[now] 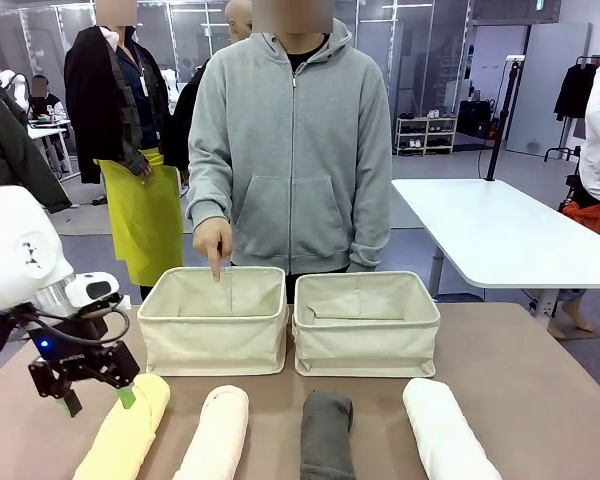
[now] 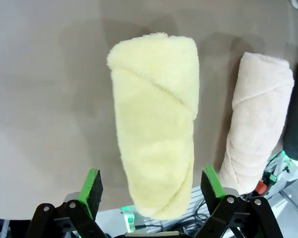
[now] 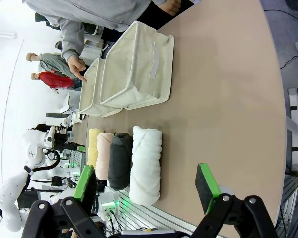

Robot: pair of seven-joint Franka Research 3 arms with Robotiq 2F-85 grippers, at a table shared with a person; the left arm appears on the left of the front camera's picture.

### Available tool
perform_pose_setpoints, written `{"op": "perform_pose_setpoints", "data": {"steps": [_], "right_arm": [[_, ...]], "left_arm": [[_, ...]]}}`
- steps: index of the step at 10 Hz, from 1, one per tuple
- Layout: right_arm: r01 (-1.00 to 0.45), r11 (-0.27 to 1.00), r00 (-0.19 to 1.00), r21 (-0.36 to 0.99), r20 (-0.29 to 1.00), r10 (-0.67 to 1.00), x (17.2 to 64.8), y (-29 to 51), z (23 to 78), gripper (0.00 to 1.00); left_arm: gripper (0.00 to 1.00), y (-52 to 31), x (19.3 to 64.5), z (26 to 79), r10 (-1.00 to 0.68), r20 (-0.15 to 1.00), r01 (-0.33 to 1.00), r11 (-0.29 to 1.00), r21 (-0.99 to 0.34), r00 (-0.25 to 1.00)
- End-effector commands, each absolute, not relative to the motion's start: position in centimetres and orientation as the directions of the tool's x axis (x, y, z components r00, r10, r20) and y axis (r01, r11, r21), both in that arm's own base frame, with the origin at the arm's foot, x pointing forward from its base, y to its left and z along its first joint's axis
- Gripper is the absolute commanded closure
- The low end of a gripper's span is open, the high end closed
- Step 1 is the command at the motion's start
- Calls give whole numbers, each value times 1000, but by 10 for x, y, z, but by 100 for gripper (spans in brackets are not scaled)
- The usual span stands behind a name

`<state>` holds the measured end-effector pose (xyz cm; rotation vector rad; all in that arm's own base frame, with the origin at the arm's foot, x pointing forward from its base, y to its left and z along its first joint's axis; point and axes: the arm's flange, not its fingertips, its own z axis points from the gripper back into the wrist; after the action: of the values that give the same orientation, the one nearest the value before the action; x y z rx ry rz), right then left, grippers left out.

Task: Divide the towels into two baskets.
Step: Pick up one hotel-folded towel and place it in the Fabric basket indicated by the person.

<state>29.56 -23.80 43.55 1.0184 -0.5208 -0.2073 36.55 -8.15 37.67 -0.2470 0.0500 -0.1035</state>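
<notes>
Yellow towel (image 2: pixel 154 124) lies just below our left gripper (image 2: pixel 151 179), its length running crosswise between the wide-open, empty jaws.

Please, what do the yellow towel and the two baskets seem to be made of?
Yellow towel: likely terry cloth, matte; its surface looks fuzzy and plush. Baskets: probably cream canvas or a similar woven fabric, matte; the walls bow softly and show creases, so they are not rigid.

cut off | near ends of yellow towel (image 1: pixel 120 440), cream towel (image 1: pixel 216 432), grey towel (image 1: pixel 326 432), white towel (image 1: pixel 446 432) | bottom edge
</notes>
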Motion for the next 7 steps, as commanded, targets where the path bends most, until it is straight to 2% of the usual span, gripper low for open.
{"op": "perform_pose_setpoints", "data": {"steps": [1,6,7], "right_arm": [[-79,519,856,851,324,-402,294,-239,438,0],[-79,519,856,851,324,-402,294,-239,438,0],[-79,519,856,851,324,-402,294,-239,438,0]], "left_arm": [[0,-89,336,340,-94,-26,85,969,-231,995],[0,-100,330,305,-78,-28,72,981,-180,997],[2,-101,328,301,-74,-28,68,982,-178,997]]}}
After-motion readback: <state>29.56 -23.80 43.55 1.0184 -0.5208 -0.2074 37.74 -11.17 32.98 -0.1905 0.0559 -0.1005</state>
